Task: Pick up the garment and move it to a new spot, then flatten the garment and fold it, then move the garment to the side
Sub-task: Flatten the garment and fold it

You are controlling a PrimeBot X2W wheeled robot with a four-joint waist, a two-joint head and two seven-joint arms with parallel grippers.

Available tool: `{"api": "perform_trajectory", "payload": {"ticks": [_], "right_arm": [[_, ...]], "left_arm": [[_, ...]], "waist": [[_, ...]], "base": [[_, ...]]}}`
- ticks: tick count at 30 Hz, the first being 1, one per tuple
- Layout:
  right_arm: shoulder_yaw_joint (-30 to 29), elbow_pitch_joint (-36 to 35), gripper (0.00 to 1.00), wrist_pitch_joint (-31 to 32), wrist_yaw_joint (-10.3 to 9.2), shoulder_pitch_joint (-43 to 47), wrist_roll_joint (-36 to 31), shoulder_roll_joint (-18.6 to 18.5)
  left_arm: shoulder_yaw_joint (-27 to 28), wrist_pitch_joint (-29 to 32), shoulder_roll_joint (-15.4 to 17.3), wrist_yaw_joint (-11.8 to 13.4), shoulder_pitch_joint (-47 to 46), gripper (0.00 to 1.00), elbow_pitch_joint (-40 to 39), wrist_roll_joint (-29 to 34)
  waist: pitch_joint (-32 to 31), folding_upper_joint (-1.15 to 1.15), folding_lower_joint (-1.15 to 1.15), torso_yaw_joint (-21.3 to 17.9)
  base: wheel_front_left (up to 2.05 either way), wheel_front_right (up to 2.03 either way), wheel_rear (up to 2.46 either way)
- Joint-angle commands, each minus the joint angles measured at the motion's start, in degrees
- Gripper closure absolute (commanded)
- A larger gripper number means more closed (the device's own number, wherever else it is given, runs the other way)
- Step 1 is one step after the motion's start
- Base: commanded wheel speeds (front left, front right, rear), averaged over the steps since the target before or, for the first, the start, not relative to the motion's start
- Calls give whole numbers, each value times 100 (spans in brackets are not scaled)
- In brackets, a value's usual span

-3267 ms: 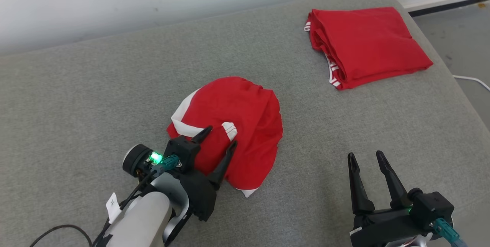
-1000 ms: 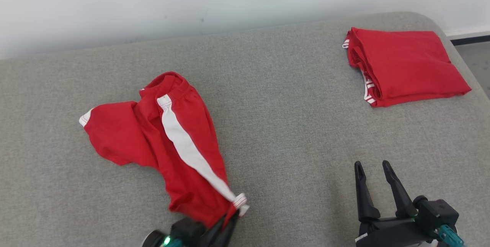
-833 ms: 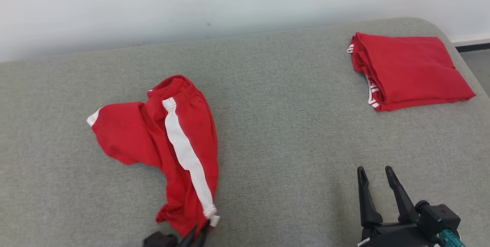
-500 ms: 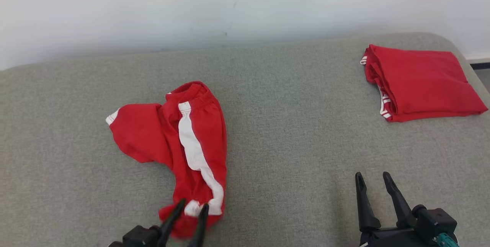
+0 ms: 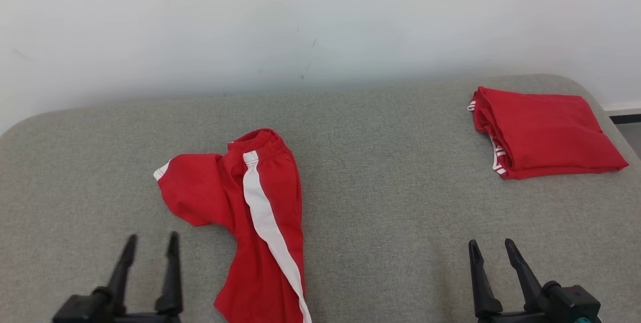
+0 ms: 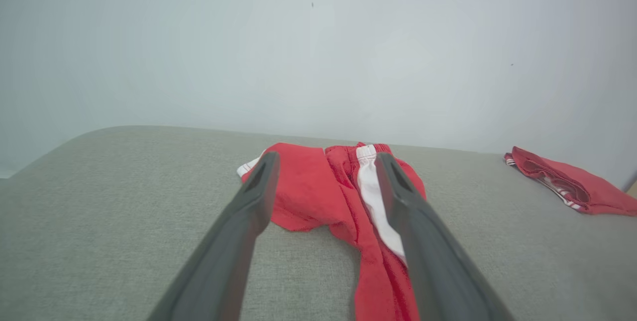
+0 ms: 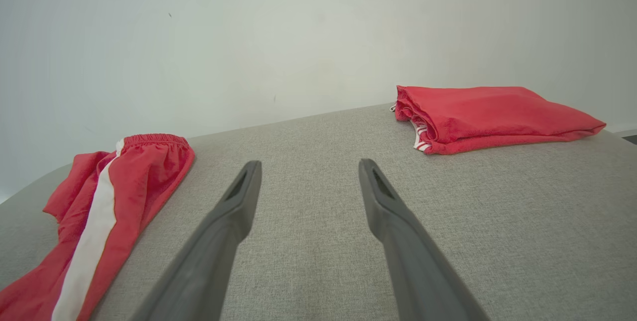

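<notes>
**A:** Where is the garment lying, and is anything held?

**B:** The garment [image 5: 250, 203] is laid crumpled on the grey padded surface [image 5: 390, 213], left of the middle. Its waistband [image 5: 260, 140] is turned toward the wall. One part is doubled over to the left, and the white stripe [image 5: 268, 228] runs down toward the near side. The lower hem is cut off by the bottom of the head view. Nothing is held. The left fingers [image 5: 172, 268] are spread wide, just beside the lower leg and apart from the cloth. The right fingers [image 5: 479, 273] are spread likewise, well apart from it, over bare surface.

**A:** What is judged likely to go wrong from here?

**B:** Flattening is taken to be the step in hand. If only the top layer is pinched, the doubled part could be dragged along beneath it, and the crease would then be pressed in, not opened. If the cloth is gripped at one point alone, it could be bunched again when pulled. How close the hidden hem lies to the near edge cannot be told, so a pull toward the robot could let it slide off. The soft cover could also be snagged if the fingers are driven down too far. The folded red garment [image 5: 543, 130] at the far right could be disturbed by a wide sweep.
</notes>
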Motion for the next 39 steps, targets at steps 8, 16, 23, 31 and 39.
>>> {"api": "perform_trajectory", "payload": {"ticks": [8, 16, 23, 31, 39], "right_arm": [[-39, -30, 0, -25, -18, 188, -45, -54], [-28, 0, 0, -25, -18, 211, -45, -83], [68, 62, 0, -25, -18, 87, -44, -130], [105, 103, 0, -25, -18, 5, -17, -117], [149, 116, 0, -25, -18, -94, 0, -89]], "left_arm": [[942, -11, -203, -83, 463, 0, -259, 518], [1278, -12, -465, -304, 593, 0, -189, 803], [1386, -11, -599, -445, 494, 0, -182, 910], [1389, -12, -638, -563, 296, 0, -82, 1020], [1099, -7, -490, -747, -909, 0, 414, 1017]], "waist": [[-34, 0, 1, 52], [-40, 0, 1, 151], [-29, 0, 1, 247], [8, 0, 1, 276], [266, 0, 1, -31]], "base": [[0, 0, 0], [0, 0, 0], [0, 0, 0], [0, 0, 0], [0, 0, 0]]}}
